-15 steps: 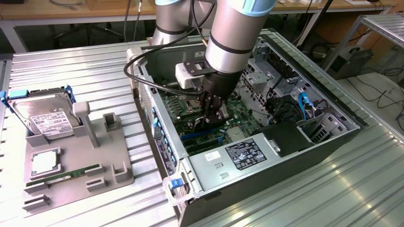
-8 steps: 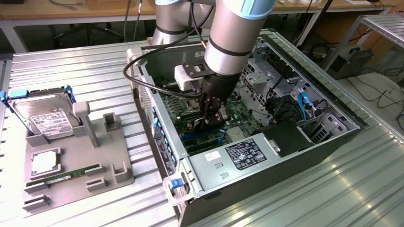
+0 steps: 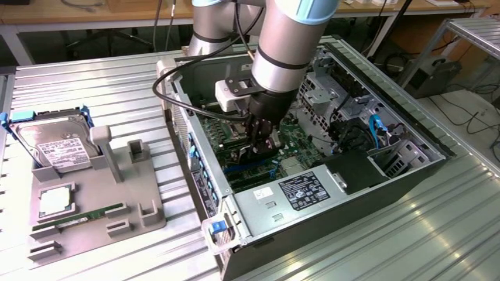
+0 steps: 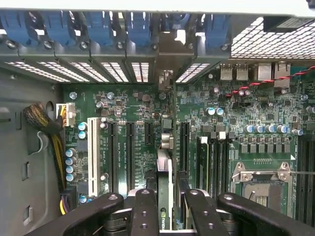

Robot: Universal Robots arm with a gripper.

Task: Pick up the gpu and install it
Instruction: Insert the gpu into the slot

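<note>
The gripper (image 4: 165,206) pinches the thin, flat black gpu (image 4: 164,172) edge-on, its silver bracket apparently at the rear slots, arm plunged steeply into the steel computer case (image 3: 258,219).

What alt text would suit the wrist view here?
The gripper holds the gpu edge-on above the green motherboard inside the open computer case, its silver bracket lined up with the rear slot covers. Black expansion slots lie on either side.

A ribbed metal table (image 3: 93,88) filled the scene, glare brightening its near edge. Behind stood wooden benches (image 3: 47,14), with cables (image 3: 469,117) on the floor.
</note>
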